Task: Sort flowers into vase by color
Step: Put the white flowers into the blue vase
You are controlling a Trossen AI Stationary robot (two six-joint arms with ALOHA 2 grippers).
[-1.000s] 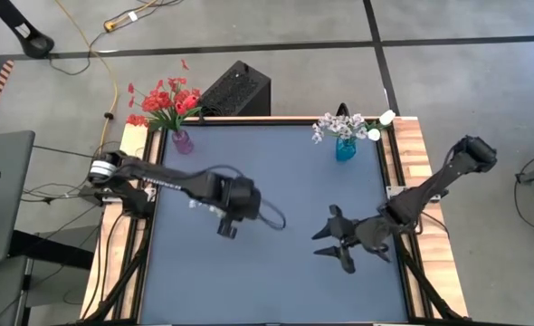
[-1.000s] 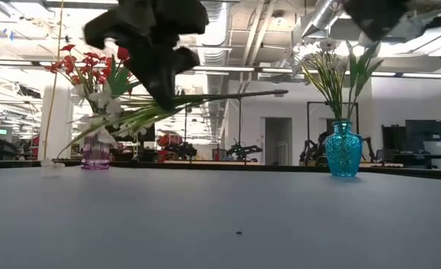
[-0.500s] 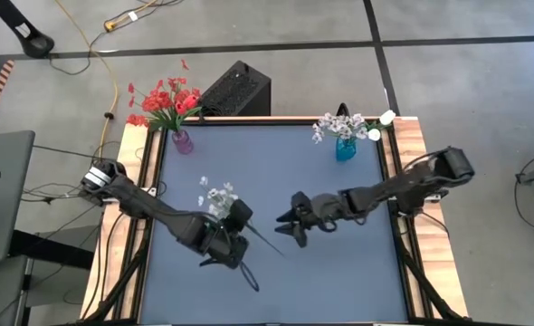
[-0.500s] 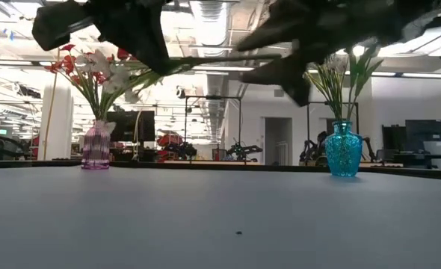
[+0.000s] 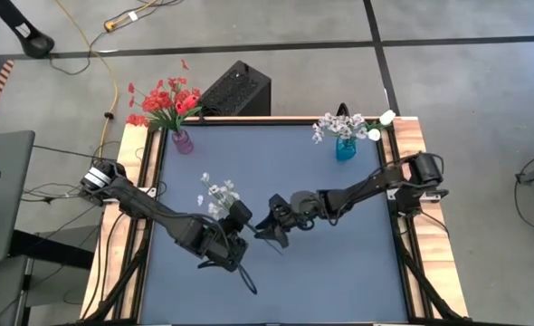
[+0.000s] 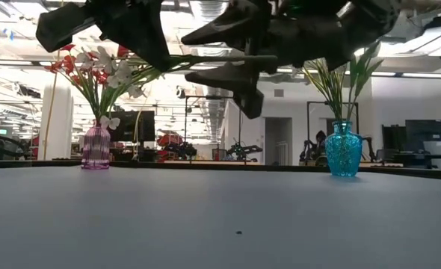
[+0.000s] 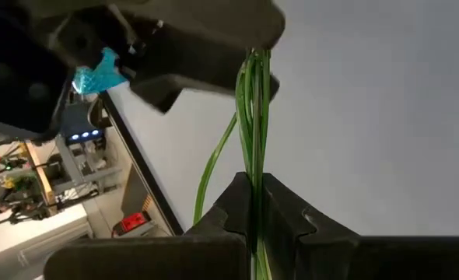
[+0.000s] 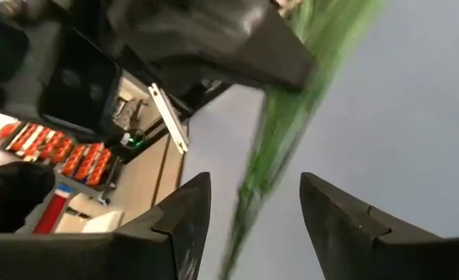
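Note:
A bunch of white flowers (image 5: pixel 217 192) with thin green stalks (image 6: pixel 228 58) hangs level above the table's middle, and my left gripper (image 5: pixel 241 220) is shut on it. My right gripper (image 5: pixel 269 228) has come in from the right and is open. Its two fingers (image 8: pixel 184 211) stand on either side of the stalks' free end (image 8: pixel 267 173), and I see no touch. At the far left a pink vase (image 5: pixel 182 140) holds red flowers (image 5: pixel 163 98). At the far right a teal vase (image 5: pixel 344 148) holds white flowers (image 5: pixel 339 122). My left gripper pinches the bundle of green stalks (image 7: pixel 253 198) between its two fingers, nearer the blooms than the free end. The fingers lie across the stalks. The bunch is lifted clear of the table, about level, with its blooms (image 6: pixel 123 75) toward the left and its stalks toward the right.
The blue table top (image 5: pixel 339 272) lies bare under both arms and toward the near edge. A black box (image 5: pixel 235 89) stands just beyond the table's far edge. Wooden side rails (image 5: pixel 410 145) border the table's left and right.
My left gripper has swung toward the table's near edge and rolled, still shut on the white flowers, whose blooms now point toward the far left. My right gripper has gone left and down toward the stalks' free end, and it now straddles them, still open.

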